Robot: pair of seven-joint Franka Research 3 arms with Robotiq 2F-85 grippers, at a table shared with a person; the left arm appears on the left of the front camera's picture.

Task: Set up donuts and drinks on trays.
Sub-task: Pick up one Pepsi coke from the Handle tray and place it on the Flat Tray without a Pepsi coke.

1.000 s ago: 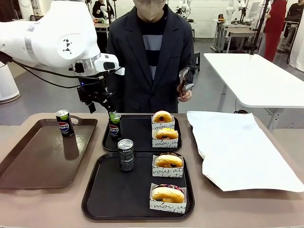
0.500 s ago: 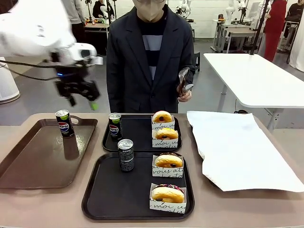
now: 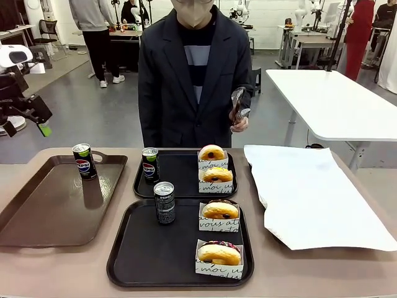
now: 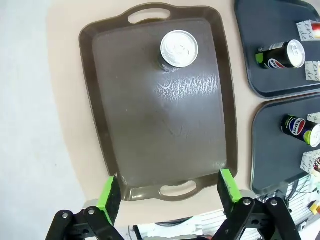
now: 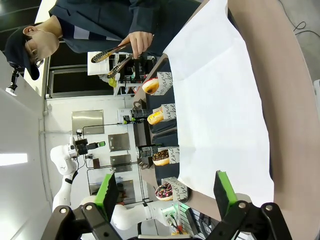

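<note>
**Both grippers empty, cans and donuts set out on the trays**

Left gripper [image 4: 170, 187] spread wide with nothing between the green pads, hovering high above the brown tray [image 4: 150, 130]; in the front view seen at the far left edge [image 3: 28, 118], well above and to the left of that tray [image 3: 37, 211]. Right gripper [image 5: 165, 192] likewise parted and empty, looking across the white paper sheet [image 5: 220, 100].

Taking the brown tray as the landmark:
- Standing on it near its far handle, one Pepsi can [image 3: 84, 161], upright, silver top seen from above in the left wrist view [image 4: 179, 48].
- Just to its right, the far black tray [image 3: 180, 174], holding a second Pepsi can [image 3: 150, 164] at its left side and two sleeved donuts [image 3: 214, 169] at its right side, one behind the other.
- Right of it and nearer the robot, the near black tray [image 3: 142, 248], carrying a dark grey can [image 3: 164, 202] toward its far left and two more sleeved donuts [image 3: 219, 236] along its right side.
- Farther right again, beyond both black trays, the white paper sheet [image 3: 310, 192] lying flat on the table [image 3: 49, 273].

Behind the far black tray, a person in a dark jacket, one hand [image 3: 239, 121] clasping metal tongs [image 3: 238, 102] at chest height, away from the table.
</note>
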